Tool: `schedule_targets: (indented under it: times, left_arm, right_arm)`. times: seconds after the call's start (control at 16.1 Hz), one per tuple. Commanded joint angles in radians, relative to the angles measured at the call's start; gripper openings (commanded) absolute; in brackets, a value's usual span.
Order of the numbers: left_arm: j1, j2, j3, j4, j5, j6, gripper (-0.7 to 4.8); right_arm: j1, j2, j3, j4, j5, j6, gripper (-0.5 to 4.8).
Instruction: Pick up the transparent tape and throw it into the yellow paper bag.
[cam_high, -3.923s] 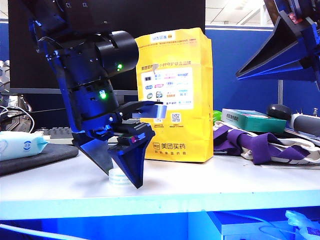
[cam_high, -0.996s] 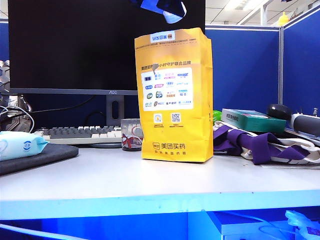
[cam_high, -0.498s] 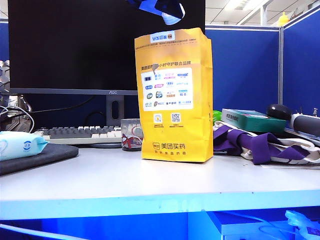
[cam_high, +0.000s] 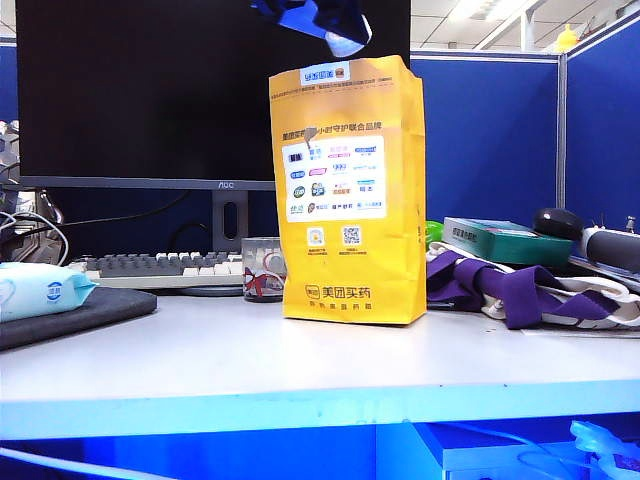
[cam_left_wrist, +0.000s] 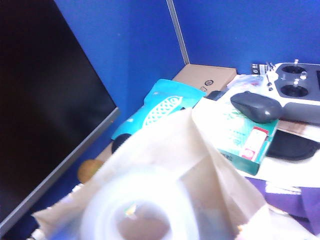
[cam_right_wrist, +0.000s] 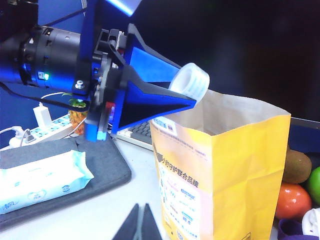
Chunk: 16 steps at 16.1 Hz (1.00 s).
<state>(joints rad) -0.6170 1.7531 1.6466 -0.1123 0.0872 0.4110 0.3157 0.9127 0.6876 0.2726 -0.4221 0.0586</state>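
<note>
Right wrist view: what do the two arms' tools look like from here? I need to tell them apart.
The left tool, above the tall yellow paper bag, has two broad blue wedge-shaped fingers on a black cylindrical wrist with a green light and silver screws. The right tool, close to its own camera, shows only two dark pointed tips.

The yellow paper bag (cam_high: 347, 190) is seen from low down, at counter (cam_high: 300, 365) height, from the front. It is looked down into from very close above by the left wrist camera. It is also seen from the side and a little above by the right wrist camera, along with the left pincer (cam_right_wrist: 186, 95) over its open top.
</note>
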Motion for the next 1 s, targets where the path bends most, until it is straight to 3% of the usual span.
schedule_targets:
  times: [0.06,0.19,0.31,0.44,0.5,0.62,0.68,0.81,1.0]
  left_arm:
    - [0.000,-0.003,0.011,0.023,0.013,0.000,4.79]
    - [0.000,-0.007,0.041,-0.023,0.004,0.019,4.79]
    - [-0.002,-0.073,0.100,-0.209,-0.035,0.069,4.79]
    - [0.000,-0.193,0.099,-0.311,-0.141,0.022,4.79]
    - [0.027,-0.288,0.096,-0.370,-0.155,0.012,4.79]
    - [0.113,-0.443,0.079,-0.470,-0.164,-0.090,4.79]
    - [0.151,-0.528,0.037,-0.509,-0.166,-0.111,4.79]
    - [0.207,-0.730,-0.161,-0.513,-0.166,-0.059,4.79]
    - [0.207,-1.007,-0.529,-0.474,-0.174,-0.117,4.79]
  right_arm:
    - [0.000,-0.004,0.003,0.016,-0.002,-0.004,-0.01]
    - [0.000,-0.004,0.003,0.016,-0.002,-0.004,-0.01]
    - [0.000,-0.011,0.004,0.016,-0.003,-0.003,-0.01]
    - [-0.003,-0.053,0.003,0.016,0.000,-0.005,-0.01]
    - [-0.006,-0.097,0.004,0.018,0.006,-0.019,-0.01]
    - [-0.015,-0.215,0.003,-0.028,0.058,-0.043,-0.01]
    - [-0.015,-0.286,0.003,-0.077,0.080,-0.062,-0.01]
    - [-0.014,-0.420,0.001,-0.192,0.126,-0.124,-0.01]
    - [-0.013,-0.596,-0.015,-0.340,0.153,-0.122,-0.01]
